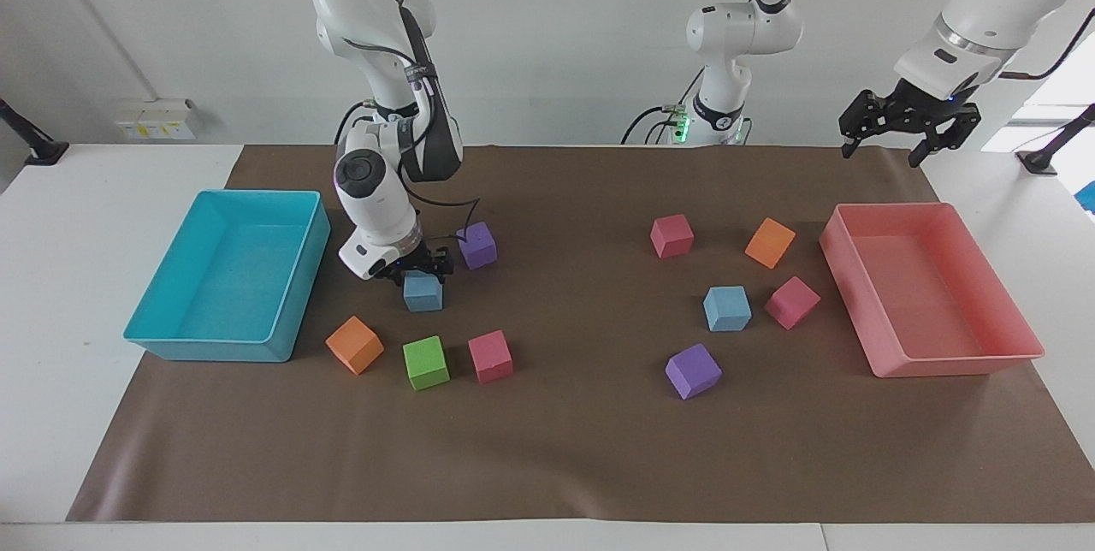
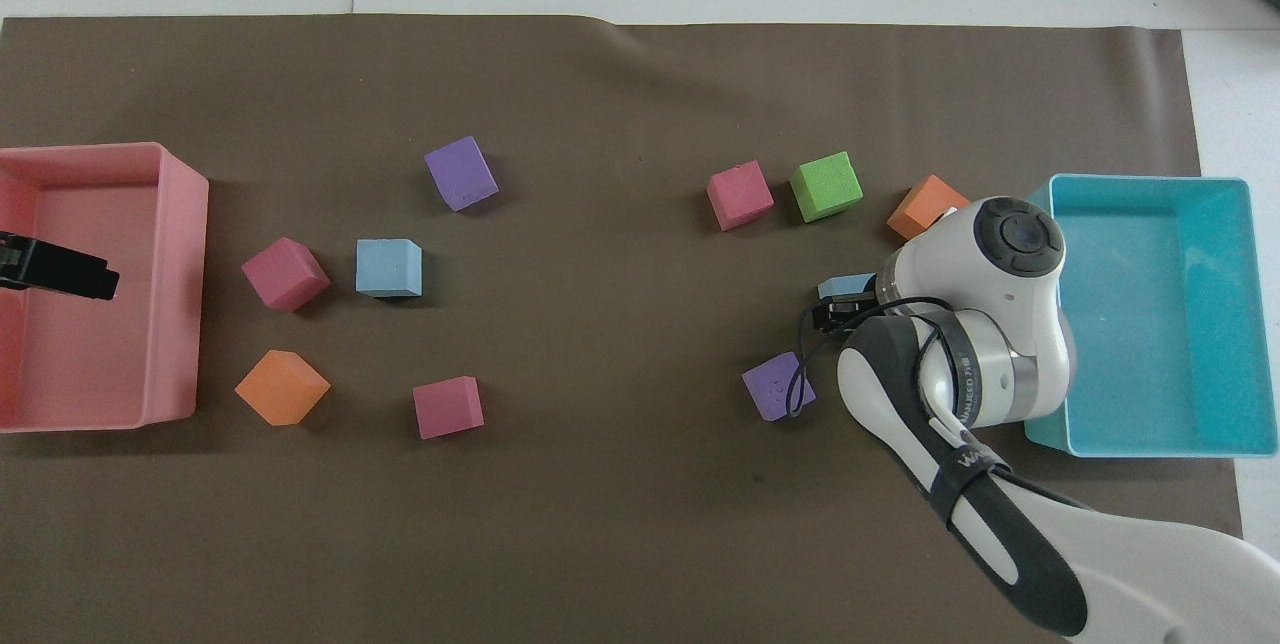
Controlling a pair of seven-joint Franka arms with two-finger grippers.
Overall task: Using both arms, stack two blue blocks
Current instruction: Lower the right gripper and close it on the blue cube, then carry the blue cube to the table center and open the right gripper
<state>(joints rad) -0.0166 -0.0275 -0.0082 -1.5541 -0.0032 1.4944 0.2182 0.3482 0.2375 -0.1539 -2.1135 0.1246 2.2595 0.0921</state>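
Observation:
One blue block (image 1: 423, 292) lies on the brown mat beside the turquoise tray (image 1: 257, 200); in the overhead view only a corner of it (image 2: 845, 284) shows past the arm. My right gripper (image 1: 419, 267) is low over this block, its open fingers down beside the block's top. The second blue block (image 1: 727, 308) (image 2: 389, 267) lies free toward the left arm's end, beside a pink cube (image 1: 792, 302). My left gripper (image 1: 885, 145) waits open in the air over the pink tray (image 1: 1009, 354), where it also shows in the overhead view (image 2: 70, 272).
A purple cube (image 1: 476, 245) is close beside the right gripper. Orange (image 1: 354, 345), green (image 1: 426, 362) and pink (image 1: 490, 356) cubes lie farther from the robots than the covered block. Purple (image 1: 693, 370), pink (image 1: 671, 235) and orange (image 1: 770, 242) cubes surround the second blue block.

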